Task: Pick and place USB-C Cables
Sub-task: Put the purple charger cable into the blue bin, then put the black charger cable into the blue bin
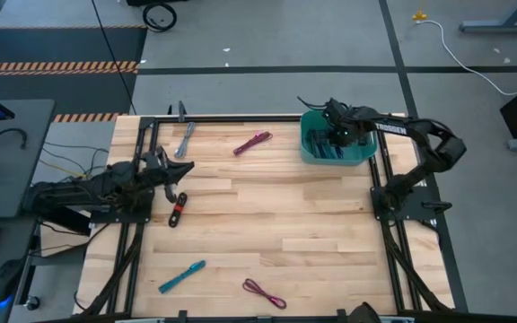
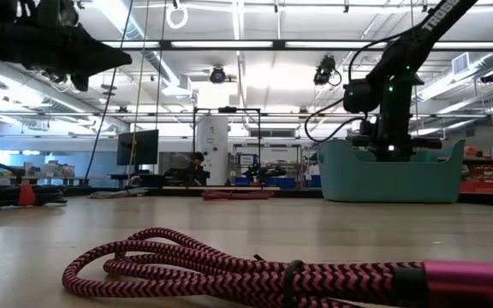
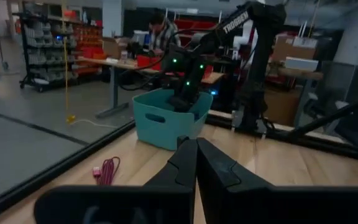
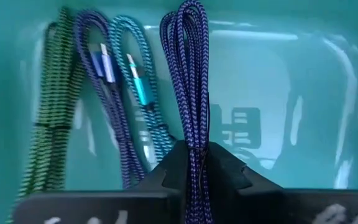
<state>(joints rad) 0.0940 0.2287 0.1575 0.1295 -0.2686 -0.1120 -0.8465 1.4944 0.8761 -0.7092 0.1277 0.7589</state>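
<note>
My right gripper (image 4: 194, 155) reaches down inside the teal bin (image 1: 310, 148), shut on a purple cable bundle (image 4: 188, 74). A green (image 4: 45, 143), a blue-purple (image 4: 101, 81) and a teal cable (image 4: 138, 93) lie on the bin floor. On the table lie a grey cable (image 1: 185, 139), a magenta one (image 1: 252, 143), a black one with a red band (image 1: 178, 208), a teal one (image 1: 182, 277) and a magenta one (image 1: 265, 292) near the front edge. My left gripper (image 1: 182, 170) is shut and hovers above the table's left side, near the black cable. My right gripper pinches the purple cable bundle between its two fingers, at a stretch partway along the bundle (image 4: 194, 140). The fingers come from above, pointing down into the bin. The bundle runs on past the fingertips, and its looped end (image 4: 188, 15) points at the bin floor. Whether that end touches the floor, I cannot tell.
The bin stands at the table's far right corner (image 2: 392, 175). A black frame rail (image 1: 240, 117) runs along the far edge, with side rails left and right. The magenta cable (image 2: 229, 269) lies close before the low camera. A person sits at a bench (image 3: 163, 31) beyond the table.
</note>
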